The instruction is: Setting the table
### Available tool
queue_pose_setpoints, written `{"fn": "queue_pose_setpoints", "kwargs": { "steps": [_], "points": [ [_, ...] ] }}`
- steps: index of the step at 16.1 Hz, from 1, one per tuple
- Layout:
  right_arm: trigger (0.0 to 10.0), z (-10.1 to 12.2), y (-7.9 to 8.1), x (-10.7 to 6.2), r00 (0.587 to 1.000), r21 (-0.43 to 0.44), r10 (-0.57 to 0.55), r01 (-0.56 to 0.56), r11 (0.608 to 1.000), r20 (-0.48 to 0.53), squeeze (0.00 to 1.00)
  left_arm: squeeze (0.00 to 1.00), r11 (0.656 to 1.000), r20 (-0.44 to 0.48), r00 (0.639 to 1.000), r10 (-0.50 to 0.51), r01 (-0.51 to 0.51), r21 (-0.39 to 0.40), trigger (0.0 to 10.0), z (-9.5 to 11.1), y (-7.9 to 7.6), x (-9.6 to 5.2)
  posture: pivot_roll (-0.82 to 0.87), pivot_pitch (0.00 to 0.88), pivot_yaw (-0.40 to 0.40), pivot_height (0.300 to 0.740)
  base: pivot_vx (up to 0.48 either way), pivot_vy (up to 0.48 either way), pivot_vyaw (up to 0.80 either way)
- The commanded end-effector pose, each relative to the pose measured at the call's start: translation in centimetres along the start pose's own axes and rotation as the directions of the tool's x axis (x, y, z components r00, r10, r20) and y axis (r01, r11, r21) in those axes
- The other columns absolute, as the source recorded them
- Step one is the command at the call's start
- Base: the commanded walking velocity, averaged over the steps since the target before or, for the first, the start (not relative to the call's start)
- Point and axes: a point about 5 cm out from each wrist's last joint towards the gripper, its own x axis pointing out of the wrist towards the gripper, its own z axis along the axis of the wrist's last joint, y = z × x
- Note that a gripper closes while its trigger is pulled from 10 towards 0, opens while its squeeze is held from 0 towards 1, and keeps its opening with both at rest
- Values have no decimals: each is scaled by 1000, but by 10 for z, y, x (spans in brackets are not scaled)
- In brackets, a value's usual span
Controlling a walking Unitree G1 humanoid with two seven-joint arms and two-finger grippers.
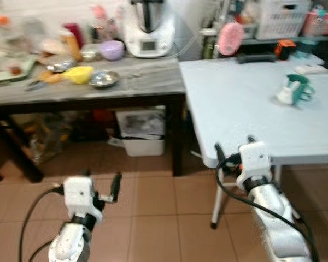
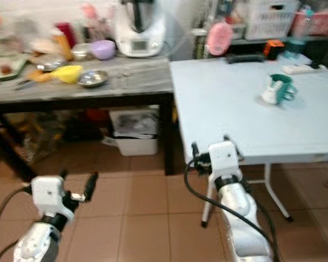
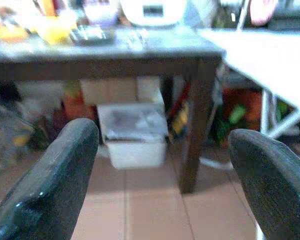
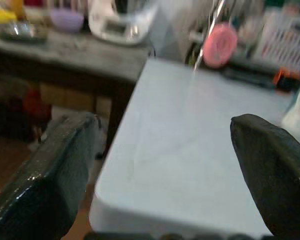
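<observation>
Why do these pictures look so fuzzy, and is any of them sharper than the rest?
In the eye views everything is softly smeared, from the green mug on the white table to the dishes on the grey table, which suggests camera motion. In the left wrist view the fingers loom large and unsharp, and the storage bin is hazy. The left wrist view is the blurriest, with glare washing out the white tabletop.

Head cameras looked forward and down on both tables [image 1: 251,103]. The left wrist camera faced low toward the dark table's leg [image 3: 195,125]; the right wrist camera faced the white tabletop [image 4: 190,150], close.
</observation>
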Motion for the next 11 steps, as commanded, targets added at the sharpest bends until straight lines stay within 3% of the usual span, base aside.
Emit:
{"fn": "queue_pose_setpoints", "kwargs": {
  "steps": [1,7,11],
  "points": [
    [10000,8,-4,0,999,-6,-19,19,1000,28,0,0,1000,27,1000,9,-9,-2,10000,9,1,2,-125,11,70,740,0,0,0],
    [10000,3,-1,-7,1000,6,-14,14,1000,-4,0,0,1000,-15,1000,11,-10,17,10000,4,1,-2,-128,14,77,740,0,-40,0],
    [10000,2,0,-6,1000,5,-5,5,1000,-10,0,0,1000,-23,1000,6,-5,13,10000,3,1,1,-129,15,74,740,0,-439,0]
  ]
}}
